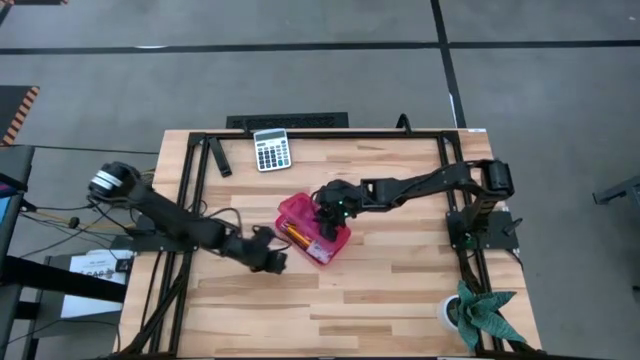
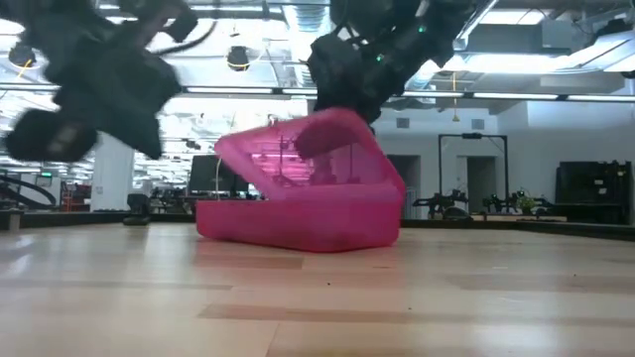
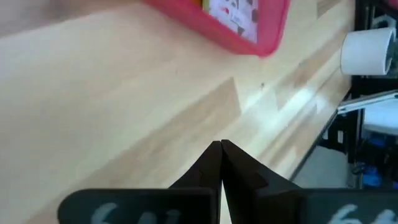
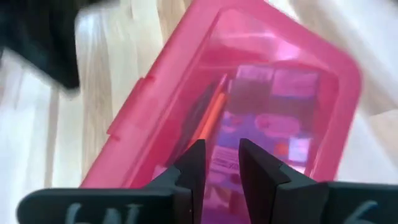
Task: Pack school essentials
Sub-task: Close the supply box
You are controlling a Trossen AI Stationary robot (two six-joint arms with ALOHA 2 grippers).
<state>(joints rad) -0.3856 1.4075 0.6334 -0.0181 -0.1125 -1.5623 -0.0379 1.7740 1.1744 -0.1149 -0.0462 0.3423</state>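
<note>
Your main risk, as I judge it, is the lid [image 2: 327,149]: it stands half raised over the red case [image 1: 316,232], and if the right gripper [image 1: 333,208] pushes it down off-centre the light case could skid across the table [image 1: 400,290] or tip, or a pencil [image 1: 296,236] lying high could jam the closing. The right gripper sits directly above the case at its far end, touching or nearly touching the lid; its fingers [image 4: 194,163] show a narrow gap with nothing gripped between them, so nothing fixes the lid to the fingers. The left gripper [image 1: 270,258] hovers just beside the case's near left corner, fingers [image 3: 214,163] pressed together and empty; if you swing it in, it could knock the case sideways. The school things are already inside: through the translucent lid you can see an orange pencil and printed packets [image 4: 273,118], though you cannot tell each item apart. The calculator [image 1: 271,149] lies well apart at the table's far edge.
</note>
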